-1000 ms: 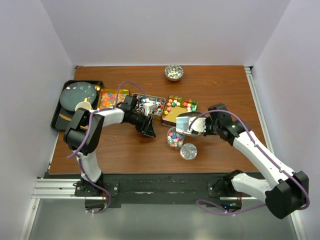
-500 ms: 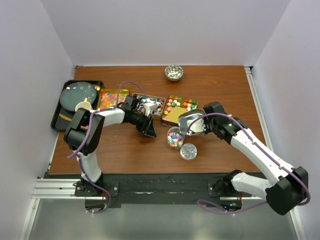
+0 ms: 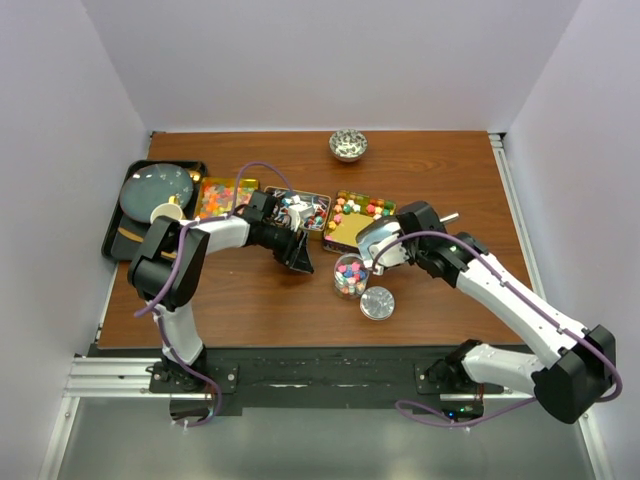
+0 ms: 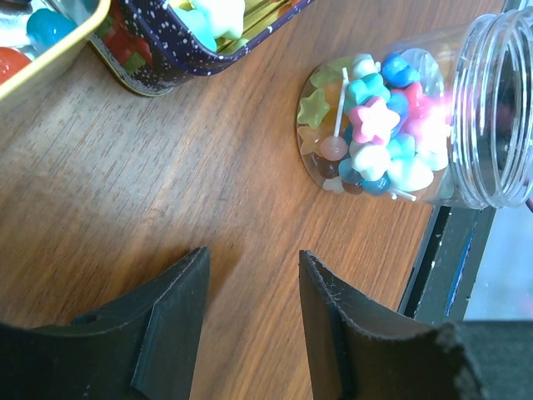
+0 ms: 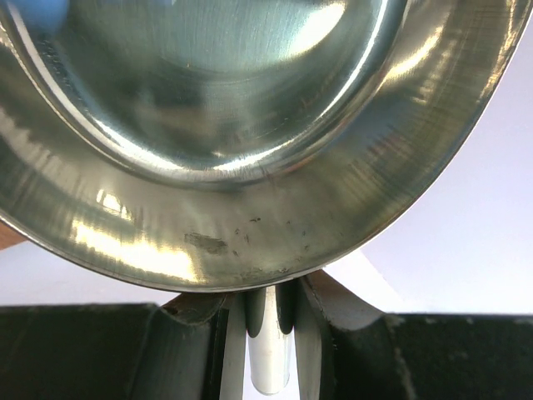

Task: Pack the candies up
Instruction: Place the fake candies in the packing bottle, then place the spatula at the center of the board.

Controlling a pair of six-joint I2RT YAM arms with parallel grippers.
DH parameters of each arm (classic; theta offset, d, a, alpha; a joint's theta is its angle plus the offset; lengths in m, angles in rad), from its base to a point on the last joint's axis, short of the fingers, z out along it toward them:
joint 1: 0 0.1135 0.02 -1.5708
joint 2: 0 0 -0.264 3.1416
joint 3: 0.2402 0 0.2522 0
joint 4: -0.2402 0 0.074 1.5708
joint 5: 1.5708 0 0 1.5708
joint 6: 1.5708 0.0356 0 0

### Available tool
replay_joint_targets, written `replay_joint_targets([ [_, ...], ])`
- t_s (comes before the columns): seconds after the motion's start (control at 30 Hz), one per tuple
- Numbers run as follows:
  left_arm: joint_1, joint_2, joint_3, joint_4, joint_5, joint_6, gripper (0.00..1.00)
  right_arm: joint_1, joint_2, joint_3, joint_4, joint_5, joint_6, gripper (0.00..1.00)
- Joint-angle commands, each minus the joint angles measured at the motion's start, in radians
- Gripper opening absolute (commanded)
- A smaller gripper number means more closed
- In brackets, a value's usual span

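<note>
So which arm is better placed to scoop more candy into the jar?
Right. The right gripper is shut on the scoop, close to the jar. The left gripper is open and empty, low over the table.

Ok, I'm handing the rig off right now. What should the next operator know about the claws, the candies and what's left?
Left claw: open, empty, low over the table beside the jar.
Right claw: shut on the handle of the steel scoop, which is held over the jar.
Done: the jar is partly filled with candies. Its lid is off and lies beside it.
Left: more candies lie in the three tins behind the jar. Probably scoop more in, then fit the lid.
</note>
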Motion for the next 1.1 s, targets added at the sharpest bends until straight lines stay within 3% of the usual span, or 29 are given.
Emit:
replay_joint_targets([
  [0.0, -0.004, -0.006, 0.025, 0.045, 0.039, -0.010, 0.52, 0.016, 0.004, 0.071, 0.028, 0.063, -0.036, 0.00],
  [0.4, -0.004, -0.028, 0.032, 0.072, 0.014, -0.058, 0.54, 0.028, -0.007, 0.073, 0.013, 0.086, -0.036, 0.00],
  [0.57, -0.007, -0.093, 0.011, 0.086, -0.077, -0.106, 0.57, 0.008, 0.050, 0.171, -0.063, 0.112, 0.256, 0.00],
  [0.6, -0.005, -0.112, 0.012, 0.080, -0.113, -0.131, 0.57, -0.003, 0.068, 0.206, -0.105, 0.100, 0.413, 0.00],
  [0.7, -0.004, -0.205, 0.023, 0.032, -0.242, -0.171, 0.59, -0.088, 0.148, 0.364, -0.254, 0.028, 0.735, 0.00],
  [0.8, -0.002, -0.305, 0.025, 0.002, -0.300, -0.185, 0.64, -0.225, 0.197, 0.447, -0.323, -0.104, 0.954, 0.00],
  [1.07, -0.008, -0.538, -0.171, 0.100, -0.264, -0.160, 0.67, -0.469, 0.228, 0.249, -0.098, -0.335, 1.054, 0.00],
])
